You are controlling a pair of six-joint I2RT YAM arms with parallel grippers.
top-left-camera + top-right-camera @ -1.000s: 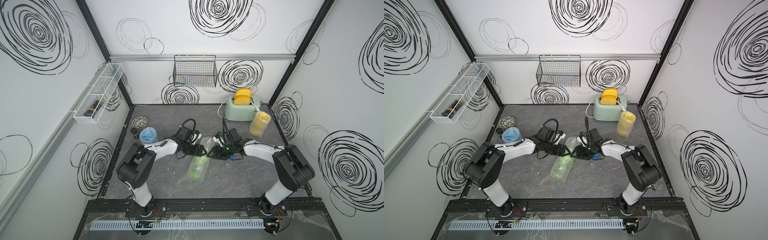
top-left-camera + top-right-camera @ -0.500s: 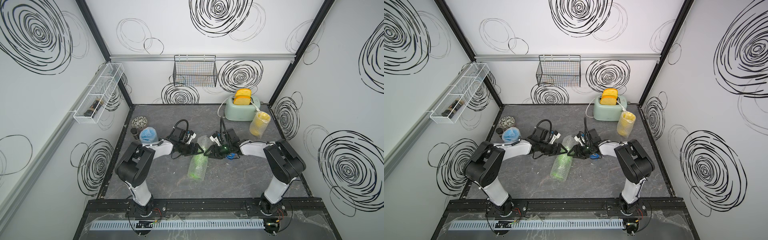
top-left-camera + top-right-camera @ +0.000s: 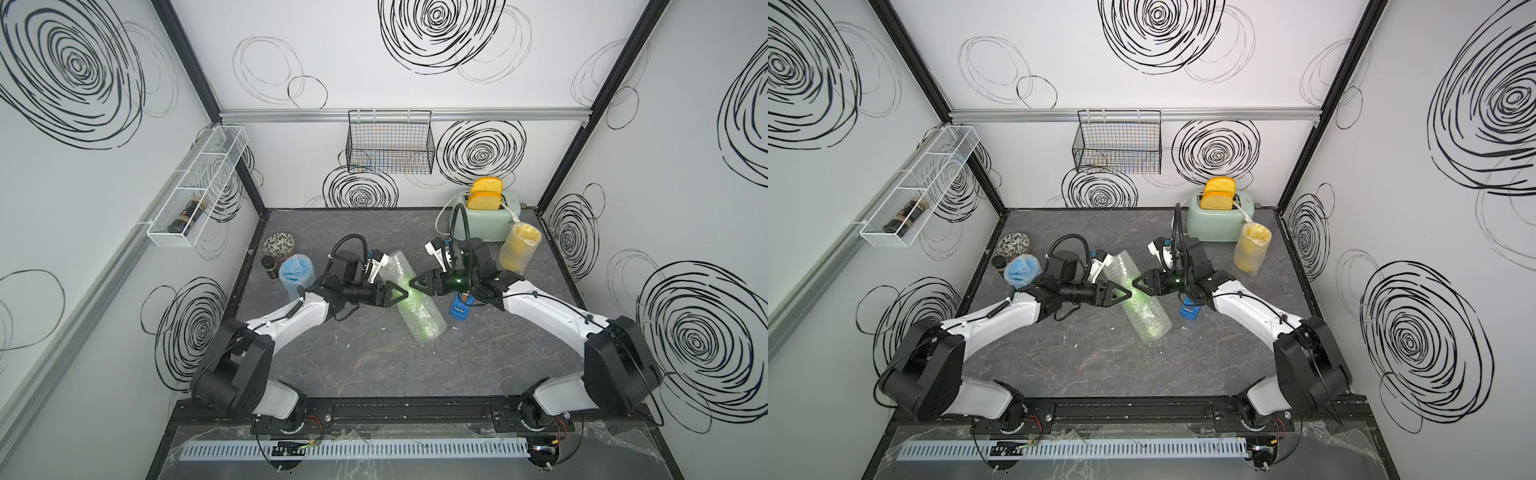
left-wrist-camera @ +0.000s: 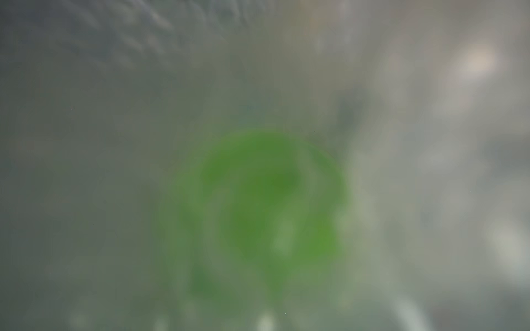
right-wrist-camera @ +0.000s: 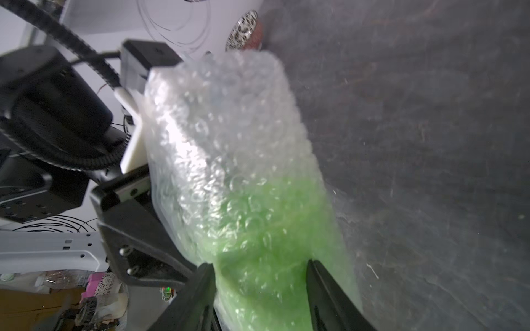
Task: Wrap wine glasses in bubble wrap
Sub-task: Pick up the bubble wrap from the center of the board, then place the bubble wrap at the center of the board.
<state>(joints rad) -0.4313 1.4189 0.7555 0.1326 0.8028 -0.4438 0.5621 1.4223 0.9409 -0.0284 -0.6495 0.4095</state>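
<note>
here, above grey table (image 3: 374,365), right gripper (image 5: 261,263) clasps wrapped green glass (image 3: 419,316); left gripper (image 3: 405,294) unclear.

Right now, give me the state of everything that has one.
Green stemmed plastic goblet: held up off the table, rolled in clear bubble wrap.
Yellow plastic goblet: wrapped, upright.
Blue plastic goblet: wrapped, upright.
Mint-green toaster: two yellow slices sticking up.
Left gripper: tips at the bubble wrap, grip unclear.
Right gripper: jaws astride the bubble wrap, grip unclear.
</note>
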